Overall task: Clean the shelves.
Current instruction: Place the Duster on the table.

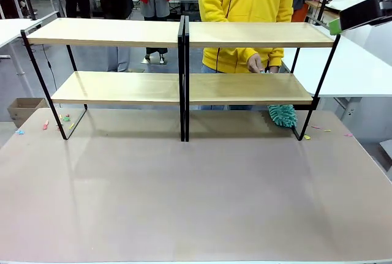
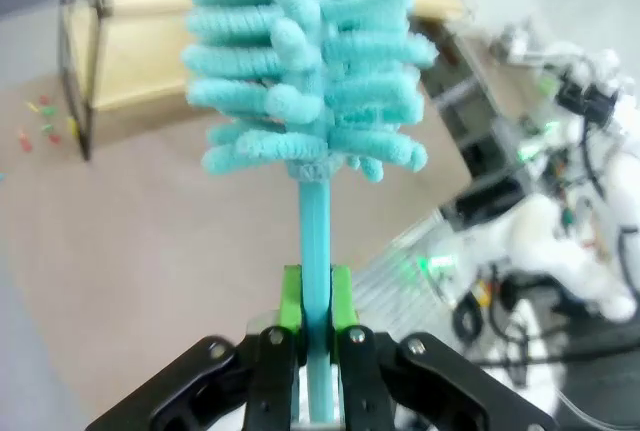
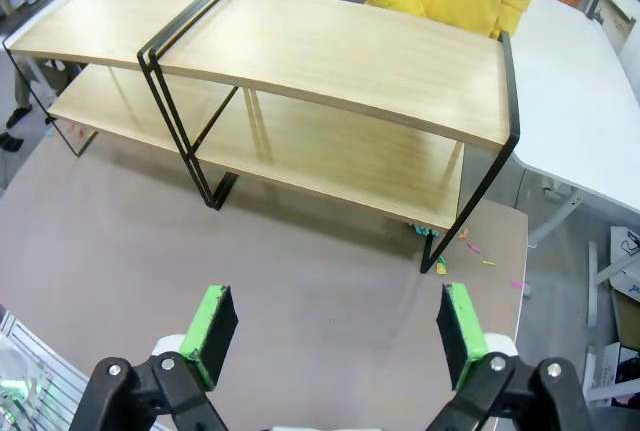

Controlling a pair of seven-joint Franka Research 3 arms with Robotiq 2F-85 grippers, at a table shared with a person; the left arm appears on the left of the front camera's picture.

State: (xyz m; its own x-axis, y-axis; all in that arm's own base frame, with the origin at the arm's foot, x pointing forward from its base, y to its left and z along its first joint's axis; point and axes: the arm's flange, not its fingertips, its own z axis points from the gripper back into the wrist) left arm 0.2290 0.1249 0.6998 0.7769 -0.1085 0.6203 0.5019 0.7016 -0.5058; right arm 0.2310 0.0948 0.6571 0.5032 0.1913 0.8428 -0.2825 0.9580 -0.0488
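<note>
The shelves [image 1: 184,34] span the far half of the table, four light-wood boards on two black frames side by side; they also appear as the shelves [image 3: 330,61] and the shelves [image 2: 120,41]. My left gripper [image 2: 317,296] is shut on the thin teal handle of a fluffy teal duster [image 2: 305,61], held above the tabletop away from the rack. My right gripper [image 3: 335,331] is open and empty, hovering over the table in front of the rack's right end; one green pad of the right gripper [image 1: 334,26] sits by the top right board's right end.
A person in a yellow top [image 1: 245,7] stands behind the rack, one hand [image 1: 255,63] at the lower right board's right part. A second teal duster [image 1: 282,116] hangs below that board. Small coloured scraps [image 1: 64,119] lie near both rack feet. A white table [image 1: 355,68] adjoins on the right.
</note>
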